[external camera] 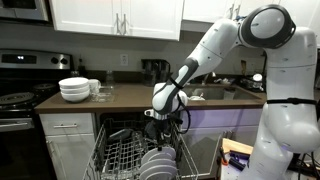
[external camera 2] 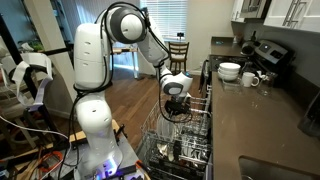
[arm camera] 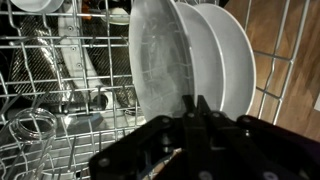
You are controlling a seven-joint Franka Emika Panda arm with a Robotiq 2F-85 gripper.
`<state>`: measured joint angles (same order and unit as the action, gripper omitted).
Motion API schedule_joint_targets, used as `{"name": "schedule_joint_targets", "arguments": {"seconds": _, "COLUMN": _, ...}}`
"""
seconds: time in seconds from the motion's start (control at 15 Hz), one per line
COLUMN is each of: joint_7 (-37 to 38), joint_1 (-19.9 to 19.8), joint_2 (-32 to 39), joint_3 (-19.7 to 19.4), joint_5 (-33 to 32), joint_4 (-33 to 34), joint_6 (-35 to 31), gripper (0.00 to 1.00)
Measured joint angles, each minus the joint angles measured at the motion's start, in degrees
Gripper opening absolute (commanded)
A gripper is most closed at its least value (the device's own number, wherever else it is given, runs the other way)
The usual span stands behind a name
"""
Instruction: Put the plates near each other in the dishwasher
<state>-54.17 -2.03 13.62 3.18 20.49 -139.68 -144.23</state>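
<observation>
Three white plates stand upright side by side in the dishwasher's lower rack [arm camera: 60, 90]. In the wrist view the nearest plate [arm camera: 160, 60] almost touches the next plate [arm camera: 228, 50]. My gripper [arm camera: 197, 104] is at the nearest plate's rim, its fingers closed on it. In an exterior view the gripper [external camera: 160, 122] is over the plates [external camera: 157, 160] in the pulled-out rack [external camera: 122, 152]. In an exterior view the gripper [external camera 2: 177, 112] is over the rack [external camera 2: 188, 138], where the plates are hard to make out.
A stack of deep white bowls [external camera: 74, 88] and cups [external camera: 96, 87] sit on the counter; the bowls also show in an exterior view [external camera 2: 229, 71]. A stove [external camera: 14, 98] stands beside it. A glass [arm camera: 30, 130] lies in the rack. The rack has upright tines.
</observation>
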Motion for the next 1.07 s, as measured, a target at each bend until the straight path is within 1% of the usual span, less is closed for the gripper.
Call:
{"name": "schedule_joint_targets", "arguments": {"seconds": 0.6, "joint_7": 0.64, "joint_1": -1.28, "joint_2": 3.24, "joint_3": 1.01, "joint_5": -0.07, "joint_4": 1.37, "joint_6": -0.85, "gripper": 0.01}}
{"name": "schedule_joint_targets", "arguments": {"seconds": 1.07, "joint_7": 5.33, "joint_1": -1.24, "joint_2": 3.55, "joint_3": 1.62, "joint_5": -3.35, "joint_4": 2.11, "joint_6": -0.53, "gripper": 0.01}}
